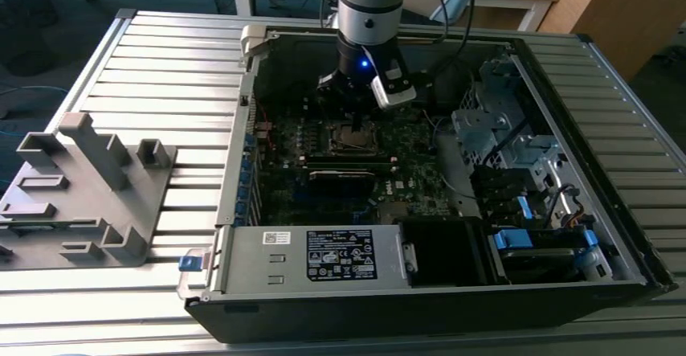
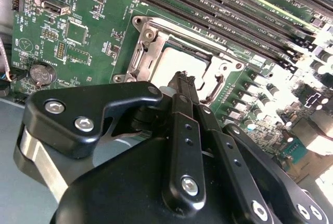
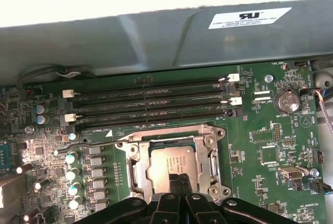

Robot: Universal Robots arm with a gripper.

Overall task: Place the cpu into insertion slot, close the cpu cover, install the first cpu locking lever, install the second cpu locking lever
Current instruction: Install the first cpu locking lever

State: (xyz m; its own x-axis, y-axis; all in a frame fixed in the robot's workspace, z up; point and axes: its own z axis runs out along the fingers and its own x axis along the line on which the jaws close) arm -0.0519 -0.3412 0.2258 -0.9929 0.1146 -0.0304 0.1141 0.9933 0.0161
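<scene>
Hanging over the open computer case (image 1: 429, 317) in the exterior view, the arm holds its gripper (image 1: 359, 113) just above the insertion slot (image 1: 351, 138) on the green motherboard (image 1: 287, 149). The silver power-supply box (image 1: 311, 255) fills the near end of the case. A grey fixture (image 1: 91, 187) stands on the slatted table (image 1: 161, 75) toward the exterior view's left, well apart from the work.

In the second wrist view the fingers (image 2: 186, 107) are pressed together with nothing visible between them. Their tips sit low over one edge of the cpu (image 2: 174, 62). The chip lies flat in the slot, its dull silver face showing through the window of the cpu cover (image 2: 155, 33), which looks to be lowered around it.

In the first wrist view the chip sits square in its seat, with the cover's frame on all sides. A thin metal rod (image 3: 96, 143), probably one locking lever, runs along the side nearest the memory slots (image 3: 151, 96). Whether it is hooked down cannot be told.

The main risk is where the closed tips bear. If they push on the chip's bare face and not on the frame or a lever, they could scratch it or load the socket contacts unevenly. A slip sideways could carry the tips into the small capacitors (image 3: 73, 174) beside the socket. If the cover is not fully seated, forcing a lever over it could bend the frame or leave the chip clamped crooked.
</scene>
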